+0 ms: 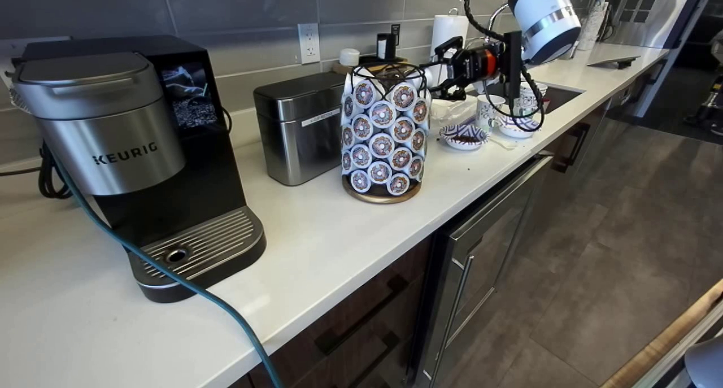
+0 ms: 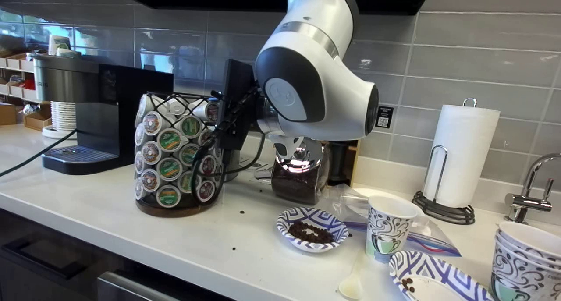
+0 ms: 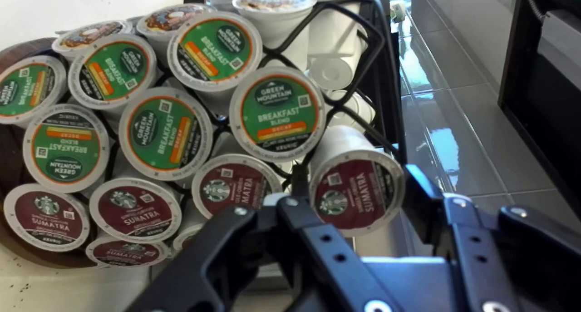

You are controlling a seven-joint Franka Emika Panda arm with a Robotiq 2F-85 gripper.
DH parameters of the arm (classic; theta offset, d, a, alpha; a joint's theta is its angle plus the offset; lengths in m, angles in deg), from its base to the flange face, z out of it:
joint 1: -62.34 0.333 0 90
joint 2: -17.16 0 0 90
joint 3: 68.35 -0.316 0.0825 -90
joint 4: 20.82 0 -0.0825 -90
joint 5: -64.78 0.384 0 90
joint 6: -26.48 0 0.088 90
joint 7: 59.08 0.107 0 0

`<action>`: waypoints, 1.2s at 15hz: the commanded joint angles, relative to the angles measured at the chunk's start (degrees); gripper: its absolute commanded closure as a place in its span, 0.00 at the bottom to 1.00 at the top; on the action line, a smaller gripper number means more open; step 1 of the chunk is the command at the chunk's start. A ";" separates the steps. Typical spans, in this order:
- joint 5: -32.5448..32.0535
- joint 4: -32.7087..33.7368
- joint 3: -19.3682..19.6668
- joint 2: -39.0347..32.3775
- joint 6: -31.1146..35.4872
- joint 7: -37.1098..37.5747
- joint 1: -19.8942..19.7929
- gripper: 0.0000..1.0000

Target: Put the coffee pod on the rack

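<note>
The rack, a dark-wire carousel on a round wooden base (image 1: 384, 198), stands on the counter with pods filling its rows, lids facing out. In the wrist view its black wire (image 3: 335, 104) rises beside green-lidded and maroon-lidded pods. A coffee pod (image 3: 352, 196) with a maroon Sumatra lid sits between the fingers of my gripper (image 3: 358, 178), which is shut on it. Its white body points into the wire near the rack's upper edge; whether it rests in a slot I cannot tell. In an exterior view the gripper (image 1: 435, 76) reaches the rack's top from the sink side.
A Keurig machine (image 1: 113, 145) and a silver box (image 1: 305, 134) stand near the rack. A coffee jar (image 2: 296, 180), a patterned bowl (image 2: 287, 237), a paper cup (image 2: 385, 231) and a paper towel roll (image 2: 462, 156) are along the counter. A teal cable (image 1: 212, 297) crosses the front.
</note>
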 commanded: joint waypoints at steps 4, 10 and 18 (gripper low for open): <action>1.45 1.75 -0.29 -1.80 -1.44 2.74 0.36 0.72; 1.83 2.02 -0.55 -2.16 -1.62 3.57 0.37 0.72; 1.83 2.19 -0.76 -2.37 -1.84 4.20 0.45 0.72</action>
